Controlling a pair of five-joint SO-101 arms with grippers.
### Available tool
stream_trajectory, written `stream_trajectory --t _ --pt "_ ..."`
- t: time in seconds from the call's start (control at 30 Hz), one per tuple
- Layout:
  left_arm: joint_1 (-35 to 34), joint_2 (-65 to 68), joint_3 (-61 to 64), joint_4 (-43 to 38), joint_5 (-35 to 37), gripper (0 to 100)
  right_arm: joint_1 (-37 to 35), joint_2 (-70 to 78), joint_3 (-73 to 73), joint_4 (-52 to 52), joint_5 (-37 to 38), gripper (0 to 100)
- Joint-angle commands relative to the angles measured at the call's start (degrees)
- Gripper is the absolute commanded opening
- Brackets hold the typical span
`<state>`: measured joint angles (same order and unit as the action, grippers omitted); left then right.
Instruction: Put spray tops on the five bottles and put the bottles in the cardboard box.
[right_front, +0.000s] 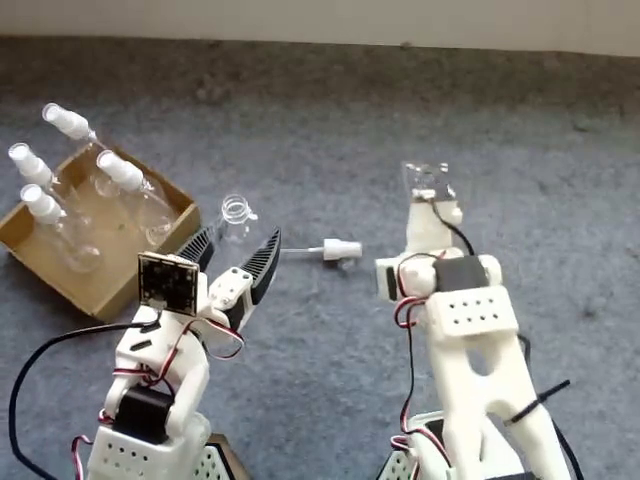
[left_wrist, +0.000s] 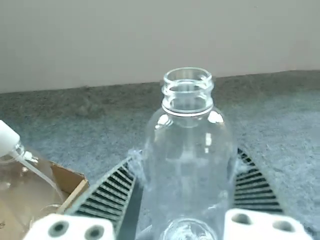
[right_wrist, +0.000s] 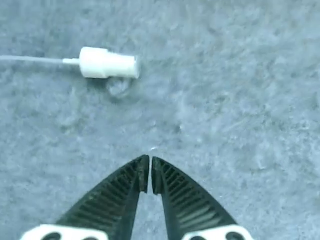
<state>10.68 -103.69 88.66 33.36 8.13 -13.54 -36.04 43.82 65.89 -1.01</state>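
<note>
Status: four capped bottles (right_front: 140, 205) lie in the cardboard box (right_front: 55, 272), just beside the open bottle (right_front: 235, 214). That bottle is held upright above the grey carpet (right_front: 330, 130), neck bare. One cap remains to fit, so the task is judged to be on its last bottle.

Left gripper (right_front: 240, 236): fingers straddle the open bottle low on its body. In the left wrist view the ribbed pads (left_wrist: 107, 192) appear to bear on the glass on both sides. Read as a grasp, holding the bottle steady.

Spray top (right_front: 340, 250): lying on its side on the carpet near the open bottle, on the side away from the box. Its thin dip tube points toward the bottle.

Right gripper (right_wrist: 150, 172): clenched, tips together, holding nothing. It hangs over bare carpet, with the spray top between it and the bottle.

Step in hand (judgement): fetch the spray top and seat it on the neck.

Notes for doing it well:
- The right gripper must release its clench before it descends. It should take the white head across its width, not the tube, which looks thin and likely to bend.
- It should lift until the tube hangs clear above the bottle's mouth, then thread the tube in first.
- The left grasp should be kept firm. A smooth, light bottle will likely tip or turn under a push on the cap.
- The cap should go straight down the neck's axis, since a tilted cap may jam on the rim.
</note>
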Motion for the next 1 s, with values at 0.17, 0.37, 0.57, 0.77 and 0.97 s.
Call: stream_trajectory --t 0.17,0.37,0.57,0.77,0.97 --pt "-4.35 -0.31 5.41 -9.67 0.35 14 -4.97 0.92 -8.48 -6.64 -1.32 1.5" --pt "-9.80 -0.31 7.08 -15.21 0.44 14 -6.02 1.01 -8.40 -11.30 -17.85 2.3" --pt "-9.45 -0.31 7.08 -15.21 0.44 14 -6.11 2.24 -8.48 -11.03 -26.81 18.6" --pt "-9.71 -0.31 7.08 -15.21 0.44 14 -6.20 14.64 -12.26 -11.21 -33.14 19.0" --pt "-9.71 -0.31 7.08 -15.21 0.44 14 -6.02 27.12 -22.29 -10.86 -42.11 18.7"
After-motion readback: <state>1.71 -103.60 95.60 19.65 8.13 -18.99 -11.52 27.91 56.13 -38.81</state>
